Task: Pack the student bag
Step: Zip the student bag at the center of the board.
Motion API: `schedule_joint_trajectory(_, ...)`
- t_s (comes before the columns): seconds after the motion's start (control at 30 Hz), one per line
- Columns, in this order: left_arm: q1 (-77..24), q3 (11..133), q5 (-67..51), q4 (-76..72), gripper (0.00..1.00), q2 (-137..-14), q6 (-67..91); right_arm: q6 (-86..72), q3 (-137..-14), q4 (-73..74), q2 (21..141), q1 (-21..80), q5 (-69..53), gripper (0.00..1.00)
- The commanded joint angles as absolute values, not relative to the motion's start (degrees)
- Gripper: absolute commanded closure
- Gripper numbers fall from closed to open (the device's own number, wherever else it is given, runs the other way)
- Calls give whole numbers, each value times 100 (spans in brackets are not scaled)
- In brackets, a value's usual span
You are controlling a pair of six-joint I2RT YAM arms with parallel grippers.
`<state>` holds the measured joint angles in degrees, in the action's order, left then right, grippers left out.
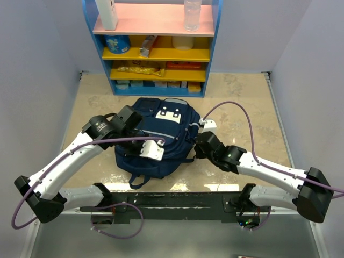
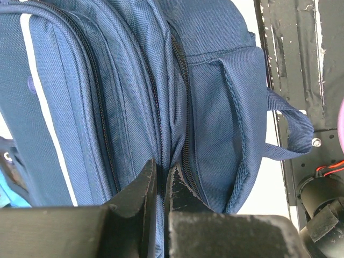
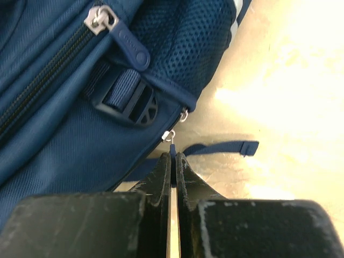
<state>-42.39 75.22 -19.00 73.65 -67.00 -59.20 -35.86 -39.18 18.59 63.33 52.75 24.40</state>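
Two black claws grip the large navy blue fabric backpack (image 1: 177, 137), which lies flat in the middle of the top view on the beige stone-patterned tabletop (image 1: 242, 102). At centre left of that view, the left gripper (image 2: 161, 183) is clenched on a fold of bag fabric along a zip line, apparently anchoring it. At centre right, the right gripper (image 3: 172, 165) is pinched on the thin blue zip pull (image 3: 172, 151) at the bag's edge. To open the zip cleanly, I judge the right should draw along the zip track, not away from it, while the left holds the cloth taut
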Motion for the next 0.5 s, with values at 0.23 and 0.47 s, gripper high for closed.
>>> schedule_joint_trajectory(0.23,-4201,7339,-2618,6566,96,-6618,-5521,-2962,-4684,1038,7084,4448,2251,90)
schedule_joint_trajectory(0.47,-4192,7794,-3234,6064,0,-7557,-4940,-2760,-5281,1458,7303,3868,2030,44)
